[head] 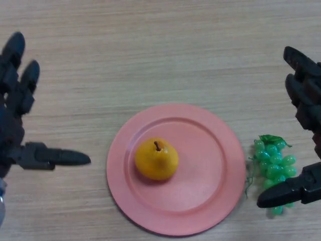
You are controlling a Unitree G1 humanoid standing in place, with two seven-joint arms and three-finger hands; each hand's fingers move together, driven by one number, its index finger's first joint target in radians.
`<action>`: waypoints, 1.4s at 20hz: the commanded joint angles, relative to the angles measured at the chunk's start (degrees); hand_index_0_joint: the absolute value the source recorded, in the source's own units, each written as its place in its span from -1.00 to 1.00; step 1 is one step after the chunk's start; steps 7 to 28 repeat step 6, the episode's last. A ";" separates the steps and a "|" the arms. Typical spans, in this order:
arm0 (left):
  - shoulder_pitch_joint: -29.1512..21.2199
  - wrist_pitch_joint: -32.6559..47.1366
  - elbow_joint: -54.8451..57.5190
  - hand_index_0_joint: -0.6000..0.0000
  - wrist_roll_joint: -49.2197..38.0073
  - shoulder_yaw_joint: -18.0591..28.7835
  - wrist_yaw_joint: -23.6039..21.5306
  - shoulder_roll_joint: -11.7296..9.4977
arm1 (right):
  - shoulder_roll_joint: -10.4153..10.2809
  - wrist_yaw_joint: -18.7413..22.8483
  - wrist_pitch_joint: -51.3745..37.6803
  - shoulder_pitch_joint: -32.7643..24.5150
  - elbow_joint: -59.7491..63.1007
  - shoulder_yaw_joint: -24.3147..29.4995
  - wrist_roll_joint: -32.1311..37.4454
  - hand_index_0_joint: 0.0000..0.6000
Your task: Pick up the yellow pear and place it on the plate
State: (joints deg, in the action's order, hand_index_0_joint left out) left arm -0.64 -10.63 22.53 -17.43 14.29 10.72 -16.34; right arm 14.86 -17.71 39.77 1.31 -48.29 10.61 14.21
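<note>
The yellow pear (156,159) lies on the pink plate (210,165), a little left of its middle, stem up. My left hand (15,110) is at the left edge, open, its thumb pointing toward the plate and apart from it. My right hand (305,105) is at the right edge, open and empty, its thumb over the lower part of the grapes.
A bunch of green grapes (272,163) lies on the wooden table (160,50) just right of the plate, between the plate and my right hand.
</note>
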 commanded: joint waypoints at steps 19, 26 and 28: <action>-1.65 2.59 7.37 1.00 -1.66 3.74 -0.67 -1.85 | 1.77 -0.08 -11.60 -1.66 -0.75 3.75 3.57 -1.00; -1.65 2.59 7.37 1.00 -1.66 3.74 -0.67 -1.85 | 1.77 -0.08 -11.60 -1.66 -0.75 3.75 3.57 -1.00; -1.65 2.59 7.37 1.00 -1.66 3.74 -0.67 -1.85 | 1.77 -0.08 -11.60 -1.66 -0.75 3.75 3.57 -1.00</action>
